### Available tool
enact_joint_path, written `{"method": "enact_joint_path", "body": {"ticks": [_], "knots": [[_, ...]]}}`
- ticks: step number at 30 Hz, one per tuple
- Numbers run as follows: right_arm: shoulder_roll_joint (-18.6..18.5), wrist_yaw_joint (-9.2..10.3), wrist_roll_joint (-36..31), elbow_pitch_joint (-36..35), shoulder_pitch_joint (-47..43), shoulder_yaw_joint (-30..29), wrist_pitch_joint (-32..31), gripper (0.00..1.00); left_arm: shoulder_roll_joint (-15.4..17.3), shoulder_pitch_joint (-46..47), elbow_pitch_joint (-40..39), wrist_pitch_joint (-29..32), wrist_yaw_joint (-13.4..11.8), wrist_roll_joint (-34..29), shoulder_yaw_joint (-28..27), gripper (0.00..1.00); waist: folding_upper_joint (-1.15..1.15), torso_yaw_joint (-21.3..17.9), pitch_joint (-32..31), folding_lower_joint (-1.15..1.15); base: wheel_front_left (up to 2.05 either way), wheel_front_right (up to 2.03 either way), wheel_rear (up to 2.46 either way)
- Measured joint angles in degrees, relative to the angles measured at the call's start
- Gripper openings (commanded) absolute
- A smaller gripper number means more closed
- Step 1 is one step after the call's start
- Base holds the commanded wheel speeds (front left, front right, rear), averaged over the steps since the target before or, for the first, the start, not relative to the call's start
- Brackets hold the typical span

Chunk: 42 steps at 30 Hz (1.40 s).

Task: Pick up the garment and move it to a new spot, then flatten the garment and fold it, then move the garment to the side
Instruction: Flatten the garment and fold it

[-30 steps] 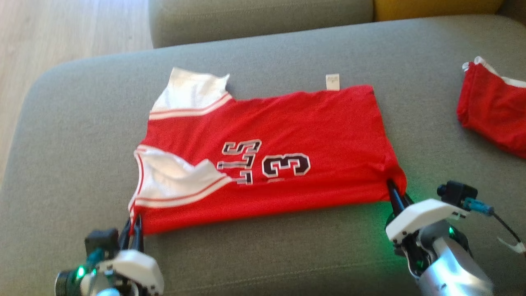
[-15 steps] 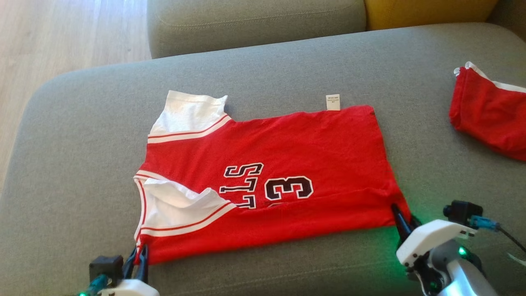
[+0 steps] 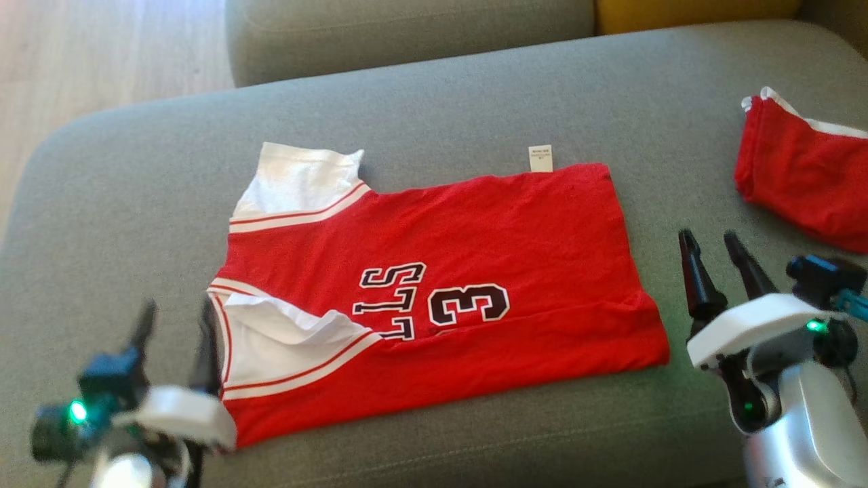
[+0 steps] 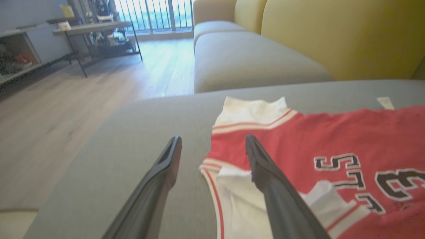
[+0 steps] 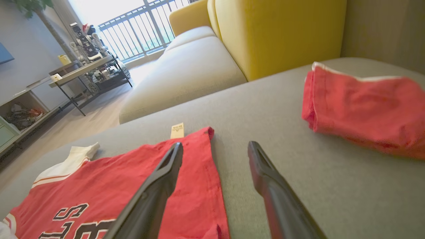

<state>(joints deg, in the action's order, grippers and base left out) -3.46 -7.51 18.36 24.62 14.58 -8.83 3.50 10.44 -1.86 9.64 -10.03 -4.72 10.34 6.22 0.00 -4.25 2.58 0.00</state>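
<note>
Red cloth with white trim, the garment [image 3: 434, 291] lies spread flat across the middle of the grey sofa seat [image 3: 441, 108]. Its near edge is folded over, so it covers the lower part of the printed letters and number. The white shoulder straps point to the robot's left and the hem to its right. A small white label [image 3: 540, 158] sticks out past the far edge near the hem corner.

The left gripper [image 3: 178, 308] stands at the garment's near-left corner, beside the white-lined armhole. Its fingers are spread wide with nothing between them. In the left wrist view one finger shows against bare cushion and the other against the armhole edge. The head view is blurred there, but that finger is clear above the cloth.

The right gripper [image 3: 708, 237] sits just past the hem, over grey cushion, also gaping wide and empty. The right wrist view shows one of its fingers in front of the hem.

A second red bundle [image 3: 800, 183], folded, lies well apart at the seat's far right. A yellow cushion [image 3: 692, 10] stands behind the seat, and wooden floor [image 3: 102, 61] shows at the left.
</note>
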Motion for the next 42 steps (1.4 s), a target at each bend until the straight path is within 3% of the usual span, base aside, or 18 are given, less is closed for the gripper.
{"method": "enact_joint_path", "body": {"ticks": [4,10,19,26,36,42], "knots": [[0.2,0.0,-3.4,-6.5,-0.2,2.6,1.1,1.0,1.8,5.9,-1.3,0.8,0.5,0.0,-0.4,1.0,0.0,-1.0,1.8,0.0,0.0,0.0,0.0],[0.4,0.0,-6.9,-14.1,1.0,5.4,0.6,1.0,7.0,18.1,2.1,9.8,5.7,-2.5,2.9,1.0,0.0,-2.7,7.3,0.01,0.0,0.0,0.0],[0.4,0.0,-3.6,-19.0,7.3,8.3,0.3,1.0,14.4,36.5,14.0,21.2,11.2,-2.9,5.6,1.0,0.0,-7.4,16.2,0.02,0.0,0.0,0.0],[0.4,0.0,-2.3,-17.0,7.3,9.3,1.1,1.0,17.5,42.5,21.7,27.1,11.9,-1.9,8.3,1.0,0.0,-11.4,19.7,0.02,0.0,0.0,0.0],[0.4,0.0,-0.7,-15.7,8.8,10.1,3.4,1.0,21.0,49.9,29.5,27.2,12.3,-1.0,11.1,1.0,0.0,-15.1,23.2,0.01,0.0,0.0,0.0],[0.4,0.0,-0.7,-15.2,8.9,10.2,3.7,1.0,21.1,52.2,32.5,27.6,12.3,-0.6,12.4,1.0,0.0,-15.0,23.7,0.0,0.0,0.0,0.0]]}}
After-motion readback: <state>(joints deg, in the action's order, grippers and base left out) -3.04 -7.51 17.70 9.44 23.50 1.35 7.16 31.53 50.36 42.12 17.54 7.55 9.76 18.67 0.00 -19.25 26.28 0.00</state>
